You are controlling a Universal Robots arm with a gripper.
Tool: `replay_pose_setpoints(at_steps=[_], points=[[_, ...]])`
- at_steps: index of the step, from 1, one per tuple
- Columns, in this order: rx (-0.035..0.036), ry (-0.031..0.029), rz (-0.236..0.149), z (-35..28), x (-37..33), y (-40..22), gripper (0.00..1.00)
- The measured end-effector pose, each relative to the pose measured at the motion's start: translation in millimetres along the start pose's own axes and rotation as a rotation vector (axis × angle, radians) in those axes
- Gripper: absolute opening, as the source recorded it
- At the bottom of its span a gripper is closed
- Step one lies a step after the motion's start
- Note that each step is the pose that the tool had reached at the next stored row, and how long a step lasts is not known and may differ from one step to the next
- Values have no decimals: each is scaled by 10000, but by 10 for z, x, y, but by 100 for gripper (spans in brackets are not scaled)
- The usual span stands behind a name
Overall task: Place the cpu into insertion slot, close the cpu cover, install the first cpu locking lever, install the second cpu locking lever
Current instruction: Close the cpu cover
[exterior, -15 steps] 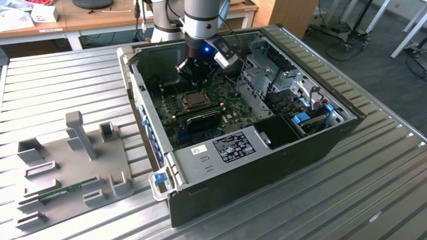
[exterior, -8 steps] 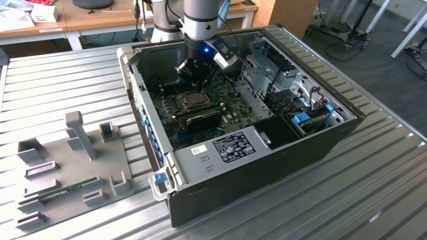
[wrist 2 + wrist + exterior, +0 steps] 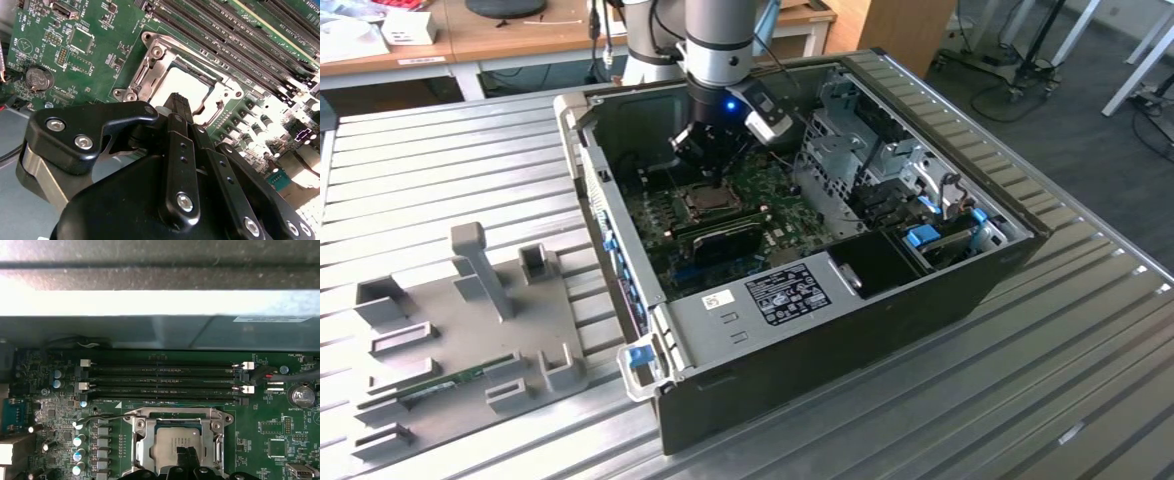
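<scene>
The cpu (image 3: 172, 442) lies flat in the insertion slot (image 3: 707, 200) on the green board, its pale metal top (image 3: 186, 86) showing through the window of the cpu cover (image 3: 141, 442). The cover's shiny frame (image 3: 150, 62) lies down flat around the chip. My gripper (image 3: 184, 451) hangs just above the chip's near edge, black fingers pressed together with nothing between them. In the second wrist view the gripper (image 3: 176, 98) points down at the edge of the chip. In the exterior view the gripper (image 3: 704, 160) reaches into the open computer case. I cannot make out how the locking levers stand.
Long black memory slots (image 3: 160, 380) run beside the socket. A coin battery (image 3: 302, 396) and a row of capacitors (image 3: 79, 441) flank it. The case walls (image 3: 594, 170) and drive cage (image 3: 867, 150) box in the board. A grey fixture plate (image 3: 454, 330) lies at the exterior view's left.
</scene>
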State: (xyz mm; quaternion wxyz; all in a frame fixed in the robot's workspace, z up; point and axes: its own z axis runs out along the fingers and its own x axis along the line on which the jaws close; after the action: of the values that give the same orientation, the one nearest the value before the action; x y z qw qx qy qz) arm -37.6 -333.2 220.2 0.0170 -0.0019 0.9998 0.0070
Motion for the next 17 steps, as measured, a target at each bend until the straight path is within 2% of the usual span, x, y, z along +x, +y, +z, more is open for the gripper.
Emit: replay_pose_setpoints(at_steps=[4,17], points=[[-1,-1,1,5,30,1,10],[-2,23,2,7,33,1,10]])
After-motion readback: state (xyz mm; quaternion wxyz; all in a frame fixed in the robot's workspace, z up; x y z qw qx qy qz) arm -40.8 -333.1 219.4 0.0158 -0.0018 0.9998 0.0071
